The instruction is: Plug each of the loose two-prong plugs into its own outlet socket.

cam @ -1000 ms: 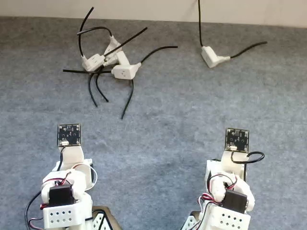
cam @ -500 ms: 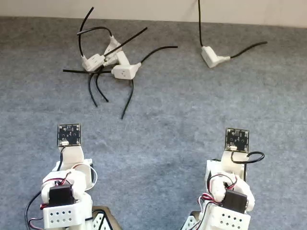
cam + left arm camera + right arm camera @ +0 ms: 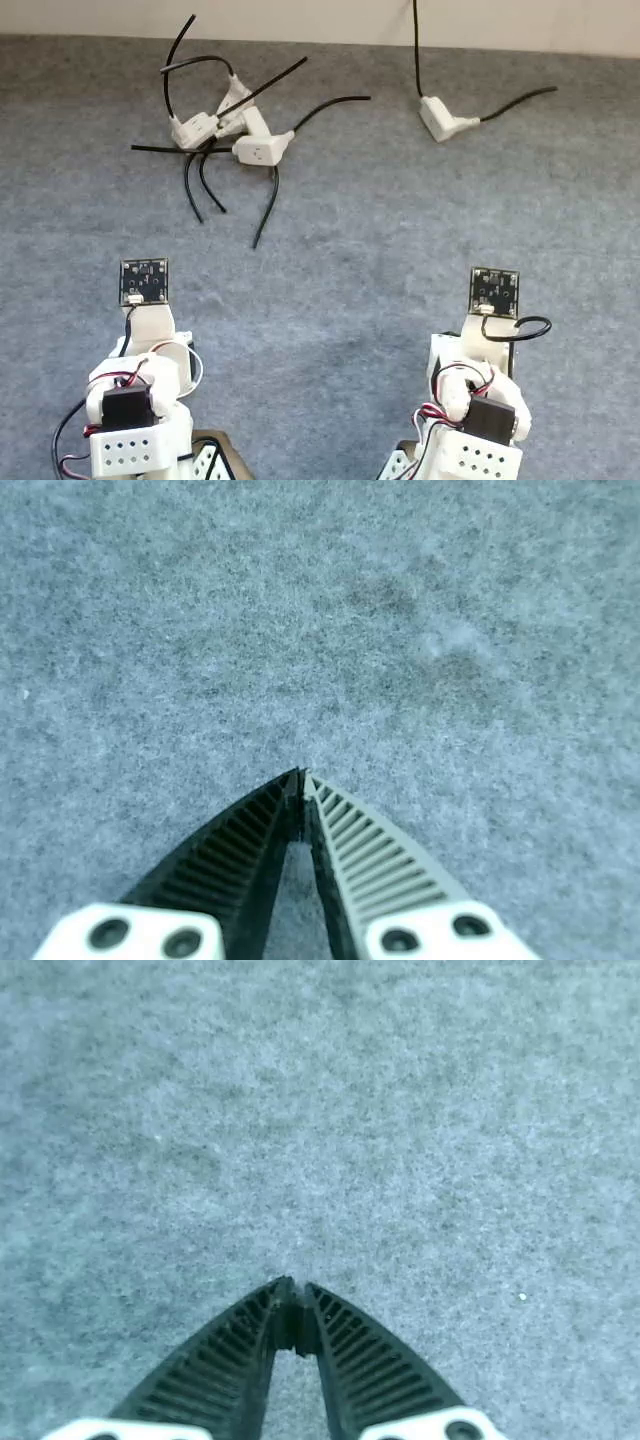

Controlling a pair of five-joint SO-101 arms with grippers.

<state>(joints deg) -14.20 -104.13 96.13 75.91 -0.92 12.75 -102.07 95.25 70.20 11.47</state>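
Far from both arms, at the back left of the grey carpet in the high view, lies a tangle of white plugs and sockets with black cords. It includes a socket (image 3: 262,150) with its face up, a plug (image 3: 195,130) and another white piece (image 3: 238,100). At the back right lies a single white piece (image 3: 440,118) with two cords running from it. My left gripper (image 3: 303,776) is shut with nothing in it, low over bare carpet. My right gripper (image 3: 293,1286) is also shut and holds nothing. Both arms (image 3: 140,380) (image 3: 480,390) sit folded at the near edge.
Grey carpet (image 3: 400,230) covers the whole table between the arms and the cords. A pale wall (image 3: 320,20) runs along the far edge. Loose black cord ends (image 3: 265,215) trail toward the middle from the left cluster.
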